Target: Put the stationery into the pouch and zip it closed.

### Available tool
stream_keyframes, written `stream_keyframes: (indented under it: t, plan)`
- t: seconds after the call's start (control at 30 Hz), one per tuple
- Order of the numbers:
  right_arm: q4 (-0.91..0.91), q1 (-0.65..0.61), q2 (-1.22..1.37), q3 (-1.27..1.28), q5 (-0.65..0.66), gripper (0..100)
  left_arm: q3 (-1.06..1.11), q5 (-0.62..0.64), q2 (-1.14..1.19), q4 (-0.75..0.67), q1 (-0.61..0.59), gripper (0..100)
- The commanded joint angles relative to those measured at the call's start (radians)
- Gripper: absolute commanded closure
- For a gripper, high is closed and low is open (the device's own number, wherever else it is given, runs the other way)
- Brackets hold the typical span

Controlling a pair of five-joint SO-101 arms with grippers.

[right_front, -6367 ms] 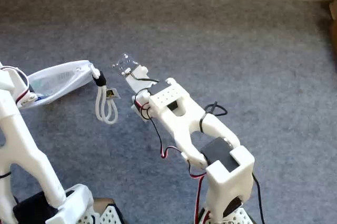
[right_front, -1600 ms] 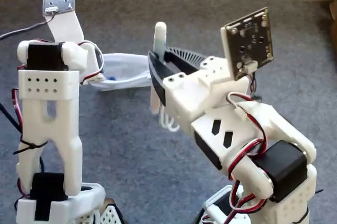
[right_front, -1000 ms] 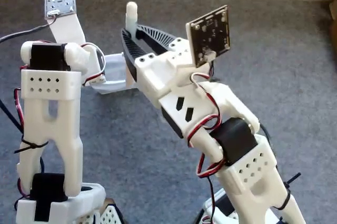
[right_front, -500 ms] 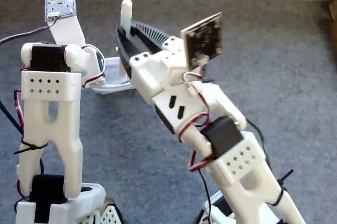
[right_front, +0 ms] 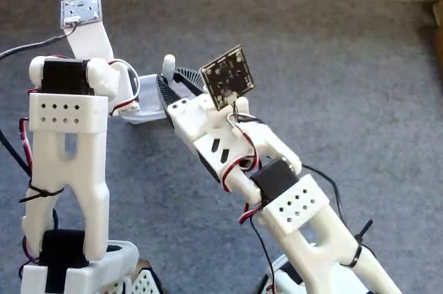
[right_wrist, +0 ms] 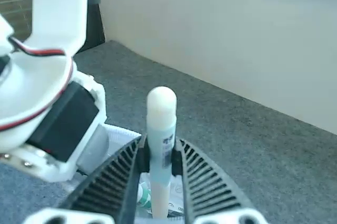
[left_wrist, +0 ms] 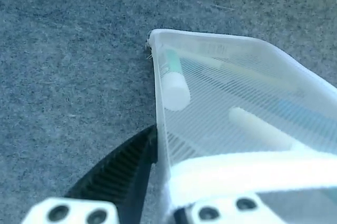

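Right hand (right_wrist: 159,153) pinches one glue stick (right_wrist: 161,110); second glue stick (left_wrist: 172,80) inside pouch (left_wrist: 237,97).

Left arm upright, left gripper (left_wrist: 164,156) clamps pouch (left_wrist: 237,103); right arm stretched forward, right gripper (right_wrist: 160,144) pinches stick (right_wrist: 161,116).

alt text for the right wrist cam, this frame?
The right gripper holds a white tube upright between its black ribbed jaws, over the white pouch. The left arm is close beside the pouch, with grey carpet and a pale wall behind.
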Motion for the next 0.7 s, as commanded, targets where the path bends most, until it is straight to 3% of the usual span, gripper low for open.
stream_keyframes:
  t: [0.0,0.17,0.37,0.67]
  plan:
    - [-0.022,-0.004,-0.016,0.001,0.017,98.5,0.002,0.003,-0.008,0.002,0.012,99]
    - [-0.019,-0.004,-0.018,0.002,0.017,97.1,0.002,0.003,-0.008,0.002,0.012,99]
    - [0.165,-0.008,-0.140,-0.007,0.017,80.7,0.002,0.003,-0.008,0.002,0.012,99]
    - [0.211,-0.002,-0.298,-0.007,0.018,80.6,0.004,0.002,-0.008,0.002,0.010,99]
